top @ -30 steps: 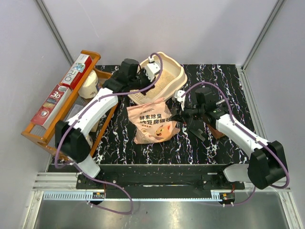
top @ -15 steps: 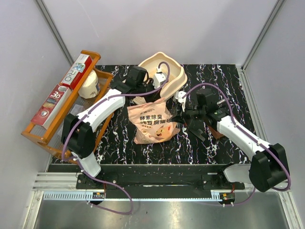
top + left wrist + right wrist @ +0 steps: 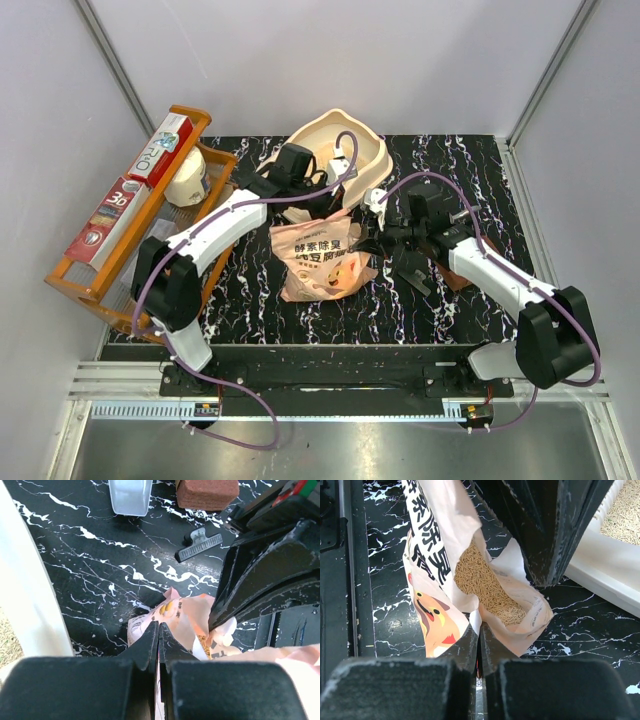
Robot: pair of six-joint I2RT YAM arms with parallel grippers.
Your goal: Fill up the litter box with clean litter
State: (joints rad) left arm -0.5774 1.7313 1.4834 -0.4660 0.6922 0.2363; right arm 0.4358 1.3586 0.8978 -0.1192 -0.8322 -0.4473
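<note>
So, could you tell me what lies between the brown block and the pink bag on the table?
A black clip lies on the marbled table between the brown block and the pink bag; the left wrist view shows it.

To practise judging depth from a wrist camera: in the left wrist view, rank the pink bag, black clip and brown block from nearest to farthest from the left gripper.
1. The pink bag: just beyond the left gripper's shut tips.
2. The black clip: on the table beyond, slightly right.
3. The brown block: farthest, at the top edge, right of centre.
</note>
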